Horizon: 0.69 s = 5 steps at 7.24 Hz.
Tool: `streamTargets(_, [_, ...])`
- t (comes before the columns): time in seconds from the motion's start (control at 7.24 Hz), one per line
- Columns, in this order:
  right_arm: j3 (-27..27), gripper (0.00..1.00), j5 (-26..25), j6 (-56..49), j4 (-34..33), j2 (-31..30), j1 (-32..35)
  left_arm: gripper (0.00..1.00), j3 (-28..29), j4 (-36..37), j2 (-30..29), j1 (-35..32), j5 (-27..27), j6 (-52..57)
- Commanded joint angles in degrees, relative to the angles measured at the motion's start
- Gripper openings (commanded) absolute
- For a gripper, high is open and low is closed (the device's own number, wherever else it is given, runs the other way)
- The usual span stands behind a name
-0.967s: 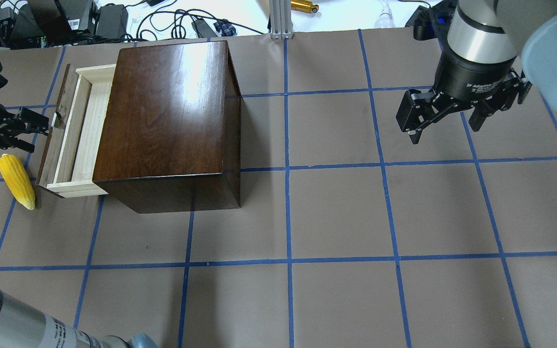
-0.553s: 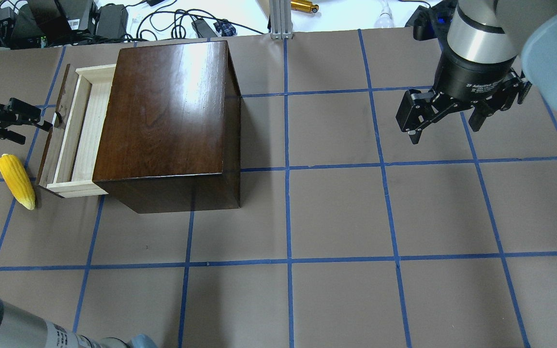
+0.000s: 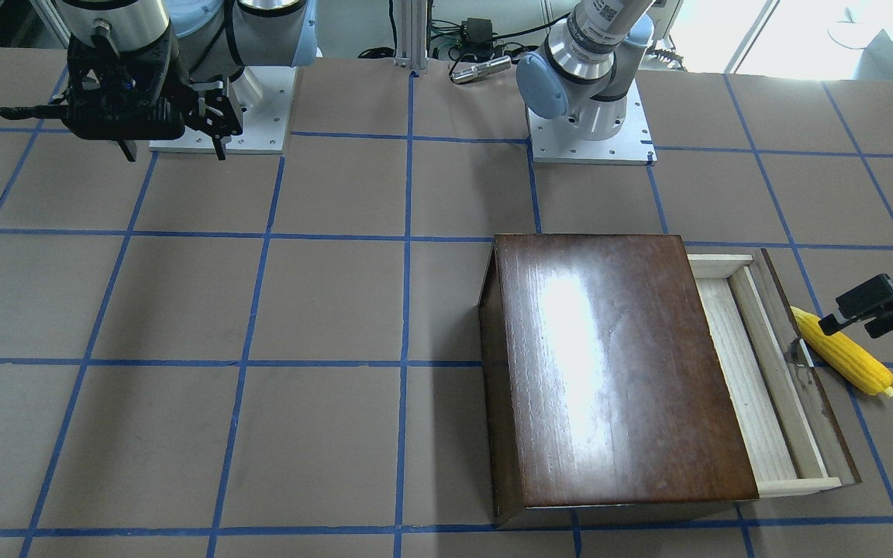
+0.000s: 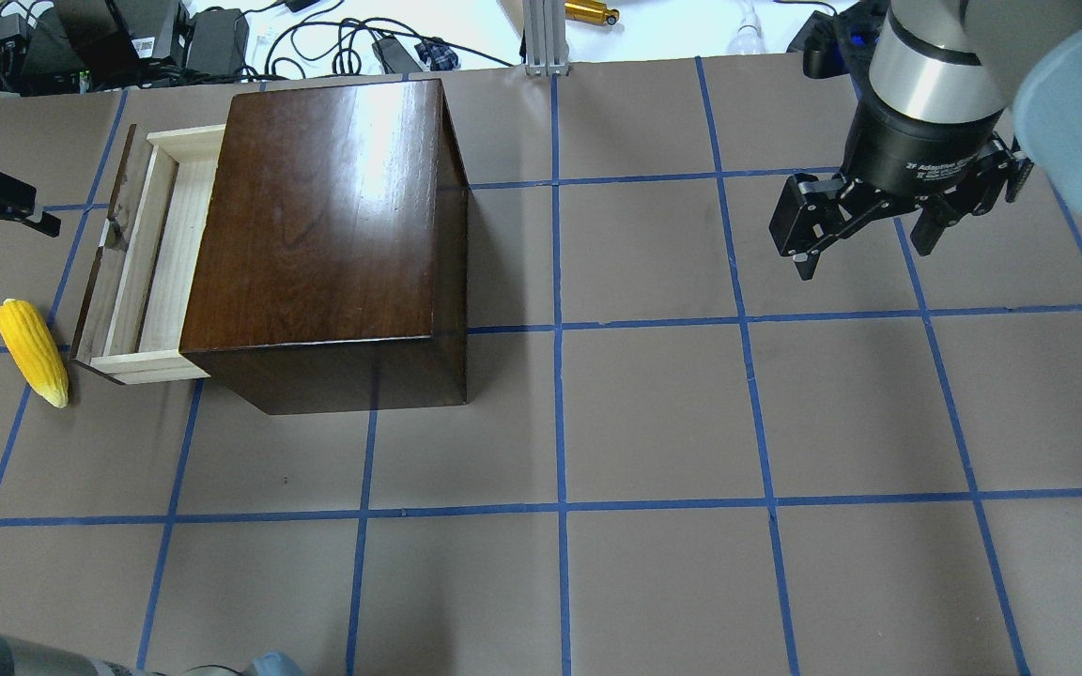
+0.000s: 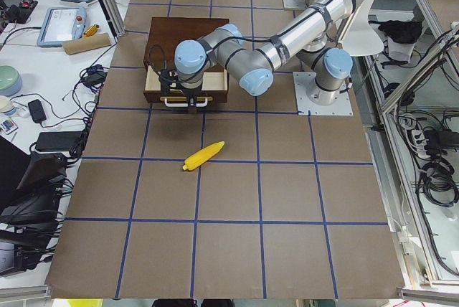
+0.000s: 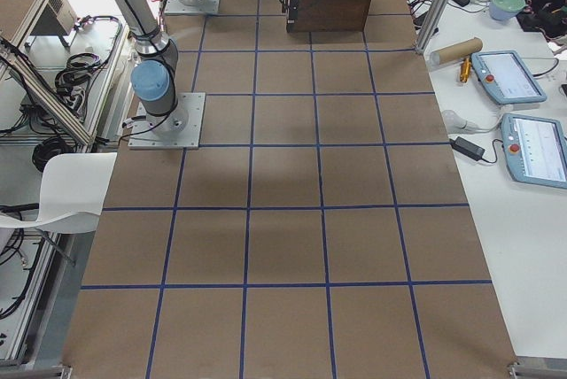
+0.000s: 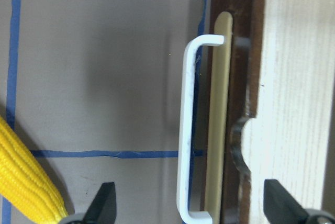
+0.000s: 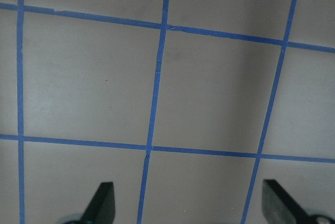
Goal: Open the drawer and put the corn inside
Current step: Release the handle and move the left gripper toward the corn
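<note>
- Standing left of centre on my table (image 4: 654,413) in the overhead view, the dark-brown box (image 4: 325,235) is the largest body present.
- The drawer (image 4: 151,253) projects partly from the box's left face, and the part of its pale-wood floor that I can see is bare. I judge the opening step done and the corn step not yet begun.
- The right gripper (image 4: 865,253) hangs well apart from the box over bare table, fingers spread, holding nothing.
- The left gripper (image 4: 23,235) hovers near the drawer's dark front panel without touching it. Its wrist view shows the fingers spread wide and gripping nothing.
- The corn (image 4: 31,352) lies on the table just beside the robot-side end of the drawer front, outside the drawer. From the left gripper it lies toward the robot, and near. Its long axis runs almost parallel to the drawer front, with the paler pointed end nearest the robot. The left arm is by far the nearer, so I expect to use that one and straddle the cob across its width.
- The pull (image 7: 188,130) on the drawer front is free. A second ago the left fingertips were at it; now they have backed off from the panel and shifted slightly toward the far edge. The drawer, corn and right gripper look unmoved.
</note>
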Motion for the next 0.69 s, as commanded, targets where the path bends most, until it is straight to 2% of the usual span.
streamTargets(0.0, [0.0, 1.0, 0.0, 0.0, 0.0, 0.0, 0.0, 1.0, -0.3, 3.1, -0.3, 0.4, 6.4, -0.3])
streamTargets(0.14, [0.0, 1.0, 0.0, 0.0, 0.0, 0.1, 0.0, 1.0, -1.1, 7.6, -2.0, 0.4, 12.5, -0.7])
streamTargets(0.41, [0.0, 1.0, 0.0, 0.0, 0.0, 0.0, 0.0, 1.0, -2.0, 15.5, -7.4, 1.5, 13.5, -1.4])
streamTargets(0.55, [0.0, 1.0, -0.1, 0.0, 0.0, 0.0, 0.0, 1.0, -2.3, 16.1, -9.1, 3.2, 13.0, -1.3])
